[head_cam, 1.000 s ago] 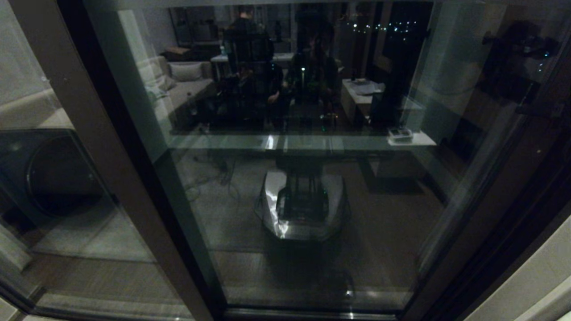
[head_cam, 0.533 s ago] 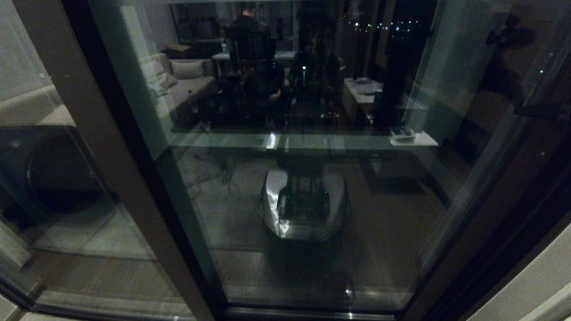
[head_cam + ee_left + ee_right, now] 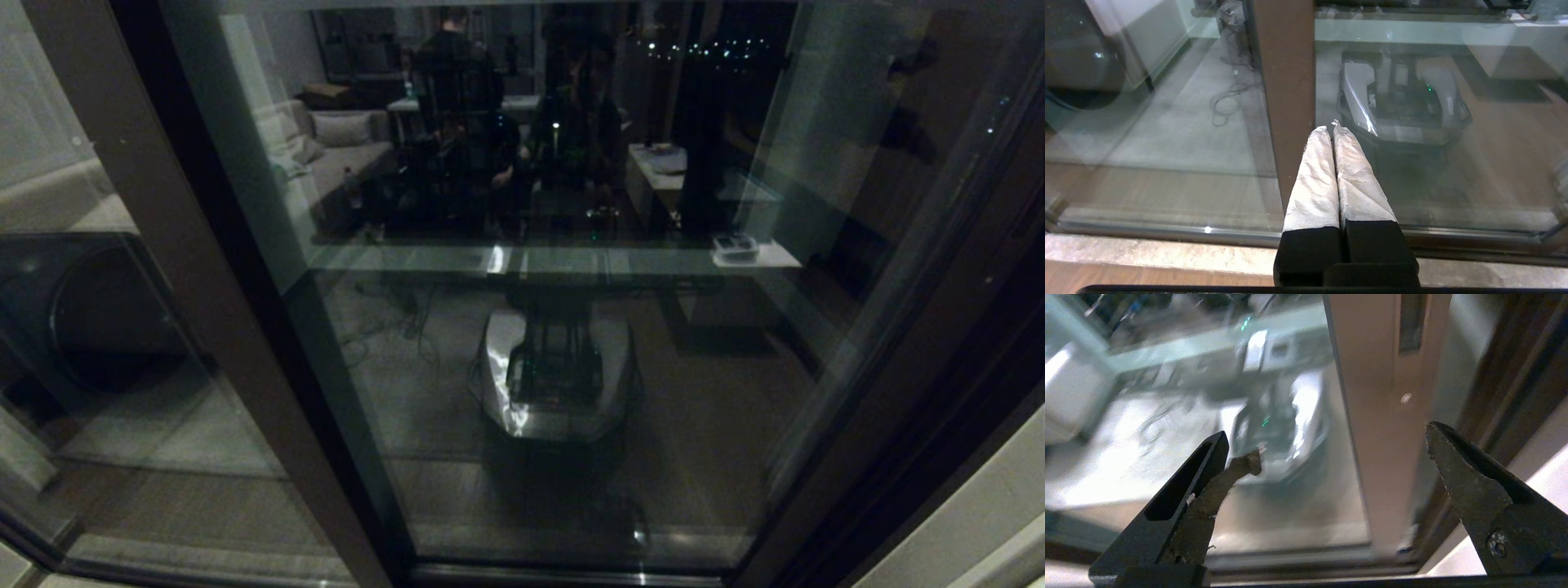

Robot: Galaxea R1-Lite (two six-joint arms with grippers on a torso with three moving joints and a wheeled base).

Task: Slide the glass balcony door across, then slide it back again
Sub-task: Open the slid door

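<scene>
The glass balcony door [image 3: 918, 327] fills the head view, its dark brown handle stile running down the right side close to the door jamb. In the right wrist view that stile [image 3: 1380, 416] carries the narrow black slot handle [image 3: 1410, 322] and a small screw [image 3: 1405, 398]. My right gripper [image 3: 1327, 430] is open and hangs in front of the lower stile without touching it. My left gripper [image 3: 1327, 127] is shut on nothing, its white-wrapped fingers [image 3: 1314, 183] pointing at the foot of another brown stile [image 3: 1290, 81]. Neither arm shows clearly in the head view.
The left brown stile [image 3: 188, 269] separates a second glass panel, with a dark round-fronted machine [image 3: 106, 327] behind it. A metal floor track [image 3: 1167, 232] and a stone sill [image 3: 1147, 253] run below. A pale wall [image 3: 988, 523] stands right of the jamb. The glass reflects my base [image 3: 555, 376].
The dark right arm seen at the upper right of the head view has drawn back out of sight. The door frame has barely shifted.
</scene>
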